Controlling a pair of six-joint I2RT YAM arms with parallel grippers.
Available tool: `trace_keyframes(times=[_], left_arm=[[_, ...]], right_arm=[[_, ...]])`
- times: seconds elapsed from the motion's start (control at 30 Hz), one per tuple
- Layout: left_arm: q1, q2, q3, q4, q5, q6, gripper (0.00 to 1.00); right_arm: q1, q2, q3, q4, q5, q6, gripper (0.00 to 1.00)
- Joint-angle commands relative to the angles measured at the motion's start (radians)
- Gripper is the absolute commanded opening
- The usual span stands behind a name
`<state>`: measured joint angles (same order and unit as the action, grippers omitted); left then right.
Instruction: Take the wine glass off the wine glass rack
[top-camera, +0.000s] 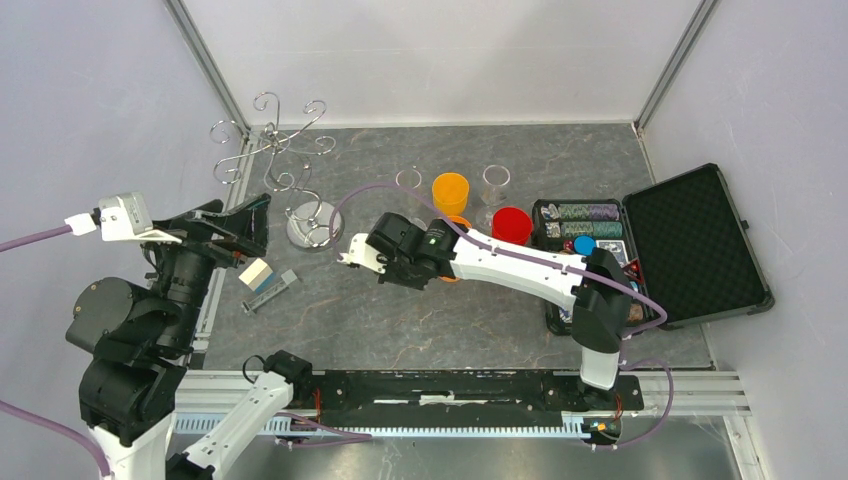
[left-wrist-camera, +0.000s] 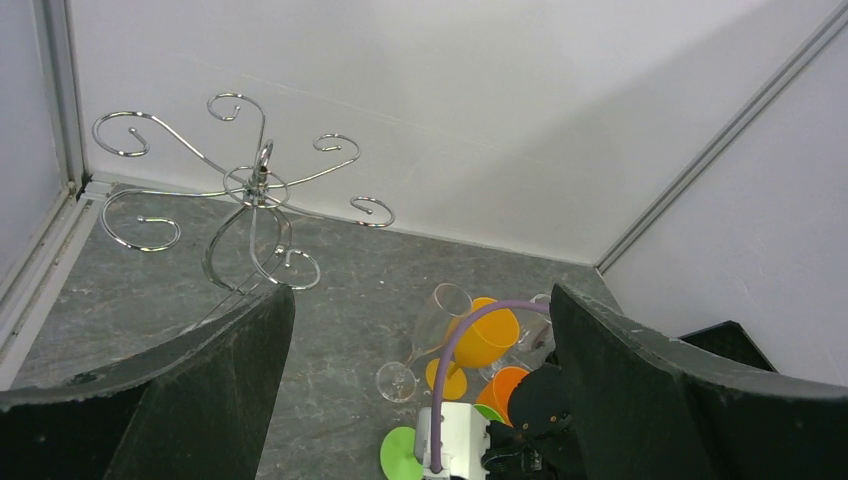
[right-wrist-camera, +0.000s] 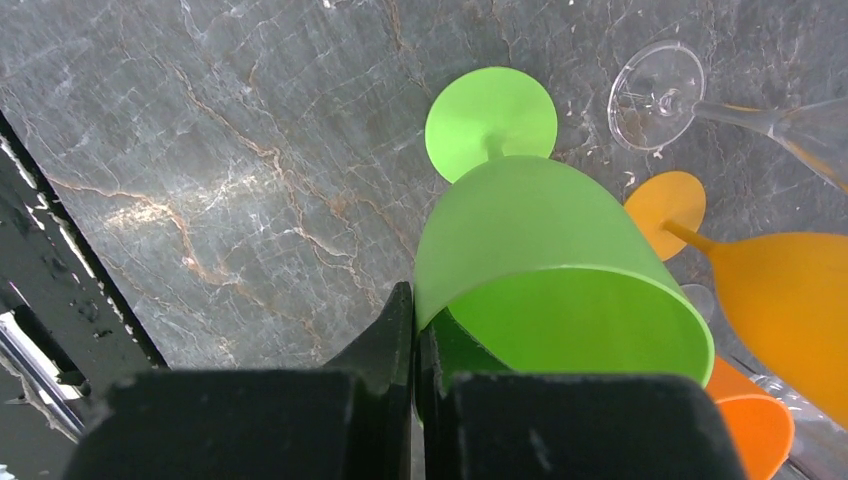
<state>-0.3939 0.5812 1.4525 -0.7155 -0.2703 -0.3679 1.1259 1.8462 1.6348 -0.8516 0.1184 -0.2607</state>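
Grey marbled tabletop, white walls; left gripper wide, right gripper tight on green wine glass

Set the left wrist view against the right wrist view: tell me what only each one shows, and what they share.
Only the left wrist view: the wine glass rack, with no glass on the hooks that show, the enclosure walls, and the left gripper, wide open. Only the right wrist view: the right gripper, shut on the rim of the green wine glass, and that glass's bowl. Both: the green glass's foot, the clear wine glass, the orange wine glass and the grey marbled table.
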Motion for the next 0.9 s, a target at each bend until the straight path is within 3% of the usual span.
trace_keyframes(times=[0.0,0.87], left_arm=[[0.004,0.012,0.008,0.002,-0.010,0.061,1.00],[0.003,0.017,-0.007,0.002,0.032,0.043,1.00]], right_arm=[[0.005,0.015,0.067,-0.015,0.021,-0.032,0.00],[0.003,0.064,0.173,-0.048,0.101,-0.037,0.31]])
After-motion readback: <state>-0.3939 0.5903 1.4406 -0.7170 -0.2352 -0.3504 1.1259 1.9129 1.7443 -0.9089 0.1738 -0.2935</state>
